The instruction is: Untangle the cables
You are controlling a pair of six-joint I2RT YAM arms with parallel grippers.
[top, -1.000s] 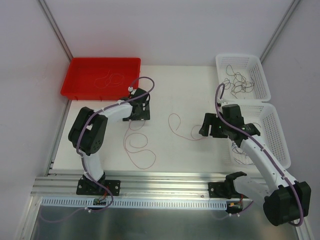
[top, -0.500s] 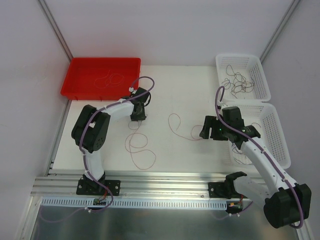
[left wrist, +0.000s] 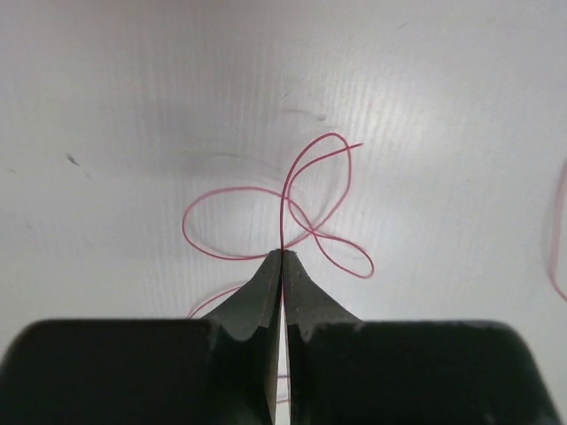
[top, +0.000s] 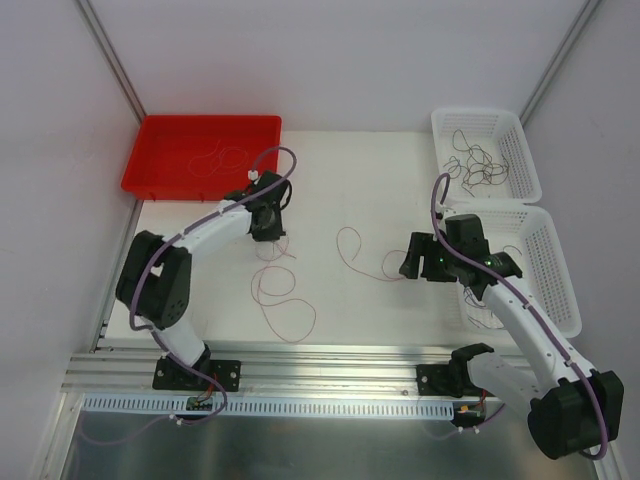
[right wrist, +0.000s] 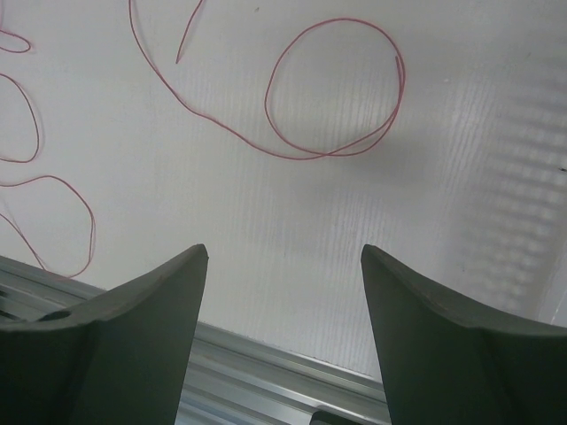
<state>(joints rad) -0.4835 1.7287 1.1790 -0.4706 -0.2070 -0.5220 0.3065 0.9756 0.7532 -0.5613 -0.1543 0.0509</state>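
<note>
A thin pink cable [top: 278, 296] lies in loose loops on the white table, left of centre. My left gripper [top: 266, 222] sits over its far end. In the left wrist view the left gripper [left wrist: 282, 255] is shut, and the pink cable [left wrist: 330, 135] rises straight out of the pinched tips. A second pink cable [top: 349, 247] curls at mid-table. My right gripper [top: 415, 256] hovers just right of it. The right gripper [right wrist: 283, 252] is open with nothing between its fingers, and that second cable's loop [right wrist: 337, 19] lies ahead of them.
A red tray [top: 160, 150] at the back left holds a pale cable [top: 222, 160]. Two white baskets stand on the right: the far one [top: 525, 150] holds dark cables [top: 478, 165], and the near one [top: 548, 262] holds a few more. An aluminium rail [top: 330, 365] borders the table's near edge.
The left gripper went from wide open to shut on the pink cable, and its wrist shifted slightly toward the back left. The right arm has not moved.
</note>
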